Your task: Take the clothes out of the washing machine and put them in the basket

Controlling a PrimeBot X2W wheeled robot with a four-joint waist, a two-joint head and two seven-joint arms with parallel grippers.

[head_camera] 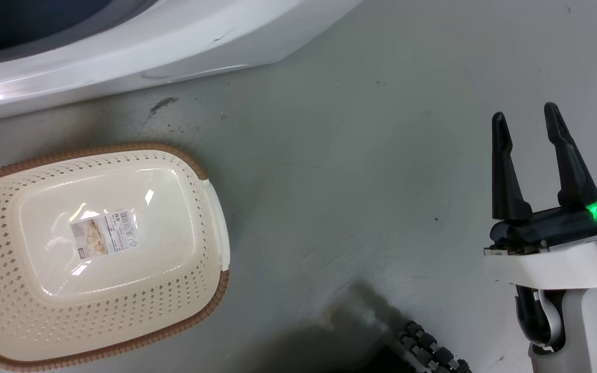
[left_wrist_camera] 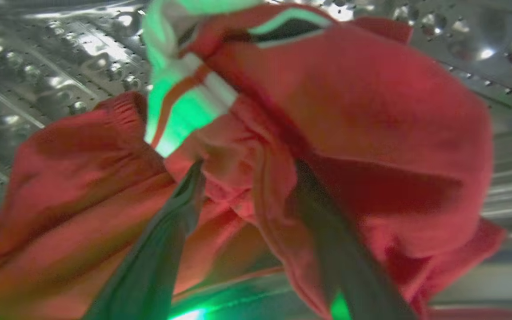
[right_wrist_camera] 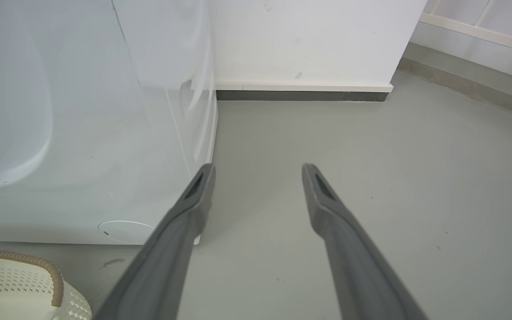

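Basket [head_camera: 195, 248] with unreadable label sticker [head_camera: 104, 233] inside

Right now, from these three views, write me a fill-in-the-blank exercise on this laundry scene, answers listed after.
1. The left gripper pushes its fingers into the ____ clothes lying in the steel drum.
2. The laundry basket holds nothing but a ____ on its bottom.
3. The right gripper hangs over the grey floor with its jaws ____.
4. The laundry basket stands on the floor near the white ____.

Answers: red; label sticker; open; washing machine.
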